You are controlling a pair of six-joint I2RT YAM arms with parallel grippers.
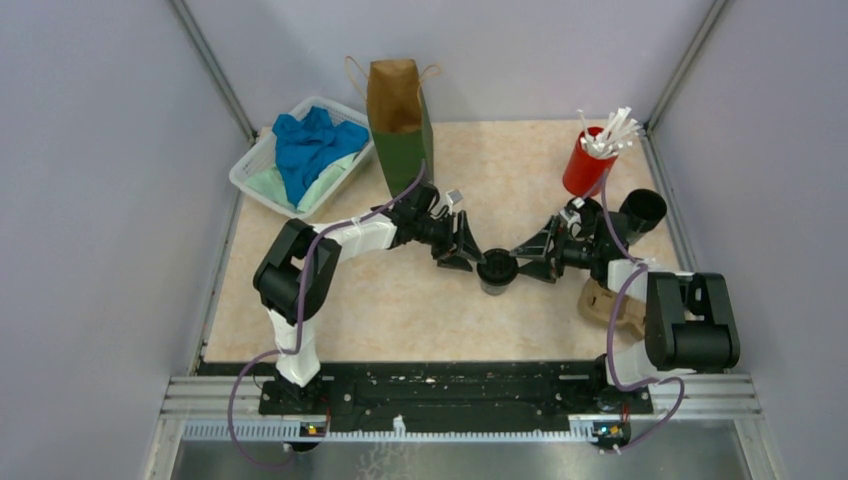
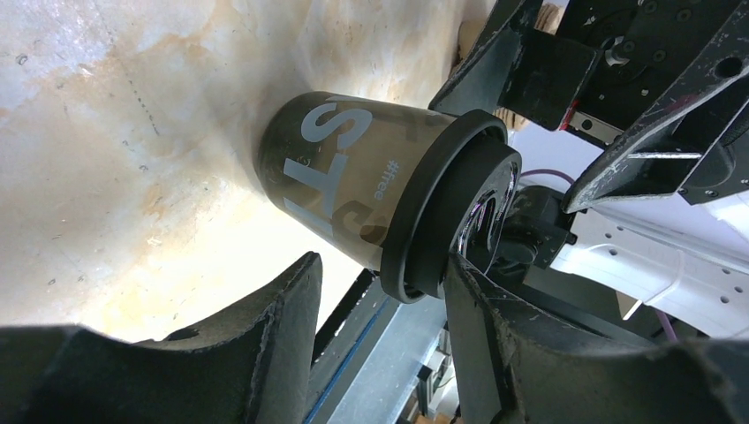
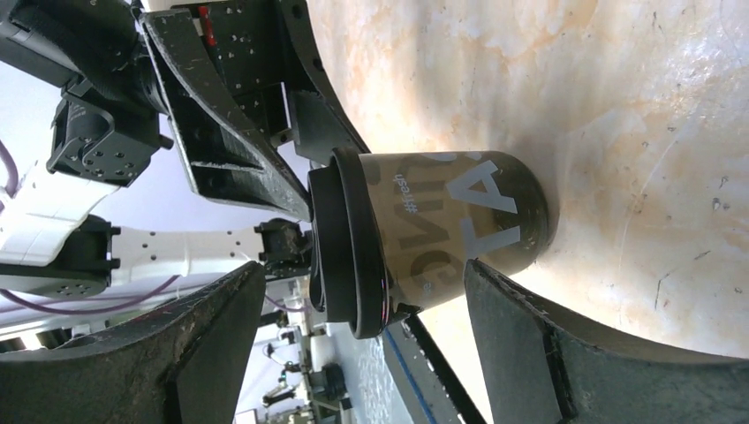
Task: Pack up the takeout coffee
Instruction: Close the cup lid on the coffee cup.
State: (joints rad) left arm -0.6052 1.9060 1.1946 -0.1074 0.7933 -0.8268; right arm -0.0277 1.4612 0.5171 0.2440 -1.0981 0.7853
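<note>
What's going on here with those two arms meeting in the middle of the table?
Both robot arms have met at one small black coffee cup, which stands upright with its lid on in the middle of the table. The right gripper is open, its fingers clear of the cup on both sides. The left gripper is close beside the cup, not around it, with one fingertip at the lid's rim. The paper bag stands at the back, and this cup is not in it yet.
</note>
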